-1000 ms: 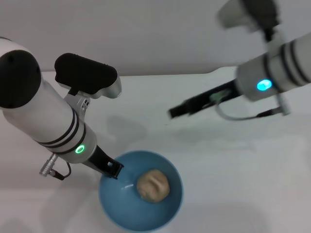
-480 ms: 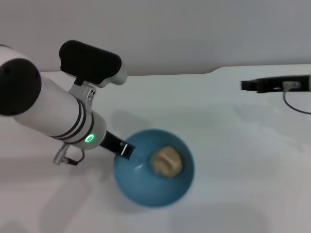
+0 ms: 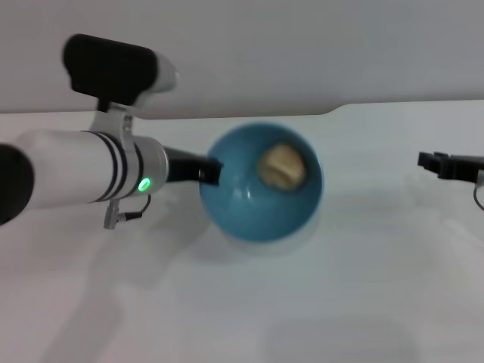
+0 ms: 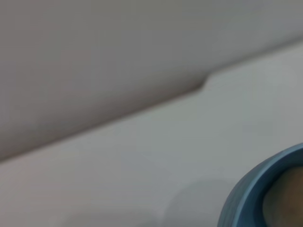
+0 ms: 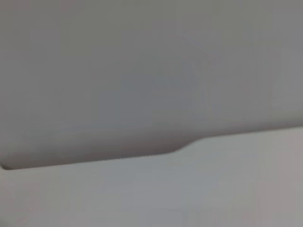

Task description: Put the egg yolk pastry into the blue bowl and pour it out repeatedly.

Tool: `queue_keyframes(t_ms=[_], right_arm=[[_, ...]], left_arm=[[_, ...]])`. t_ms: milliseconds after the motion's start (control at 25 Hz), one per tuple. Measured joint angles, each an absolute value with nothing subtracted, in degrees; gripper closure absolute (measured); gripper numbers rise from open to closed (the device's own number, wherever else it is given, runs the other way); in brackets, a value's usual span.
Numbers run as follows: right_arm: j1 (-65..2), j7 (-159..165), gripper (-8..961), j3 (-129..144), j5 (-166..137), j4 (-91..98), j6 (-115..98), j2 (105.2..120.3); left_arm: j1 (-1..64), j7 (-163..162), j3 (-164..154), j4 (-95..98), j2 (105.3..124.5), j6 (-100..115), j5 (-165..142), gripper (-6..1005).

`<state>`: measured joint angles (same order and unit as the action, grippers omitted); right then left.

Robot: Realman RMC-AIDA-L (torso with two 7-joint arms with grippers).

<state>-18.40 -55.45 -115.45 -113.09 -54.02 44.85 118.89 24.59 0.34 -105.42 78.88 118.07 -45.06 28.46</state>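
the left gripper [image 3: 210, 171] is clamped on the rim of the blue bowl [image 3: 261, 215], lifted and tipped; the egg yolk pastry [image 3: 283, 167] lies on the far side from the jaws. the right gripper [image 3: 429, 162] waits well apart, its opening i cannot tell.

Blue bowl [image 3: 257, 215] plain light blue; egg yolk pastry [image 3: 283, 167] beige-tan; table [image 3: 318, 302] white.

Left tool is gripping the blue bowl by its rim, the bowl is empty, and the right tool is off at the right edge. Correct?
Not quite: the bowl is not empty. The head view shows the pastry inside it. The rest holds: the left tool grips the bowl's rim, and the right tool is off at the right edge, away from it.
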Motion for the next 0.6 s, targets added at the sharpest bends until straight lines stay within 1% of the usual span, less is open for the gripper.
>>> queue_keyframes(t_ms=[200, 280, 480, 600], right_arm=[[-17.3, -59.0, 728, -114.4, -111.3, -50.8, 39.1, 119.09], [-16.6, -61.0, 728, -112.7, -110.4, -50.7, 36.2, 119.27], [-15.3, -65.3, 729, -107.0, -104.8, -50.3, 28.0, 119.23], [-15.8, -65.3, 729, -105.8, -104.4, -49.4, 26.1, 119.07]], left_arm=[[19.1, 0.7, -106.4, 79.0, 117.97, -31.1, 29.5, 999], [18.2, 0.7, -106.8, 79.0, 117.97, -28.5, 29.5, 999], [12.5, 0.8, -111.6, 78.4, 117.92, -10.3, 29.6, 999], [10.6, 0.8, -114.9, 75.8, 117.92, 0.9, 29.3, 1000]])
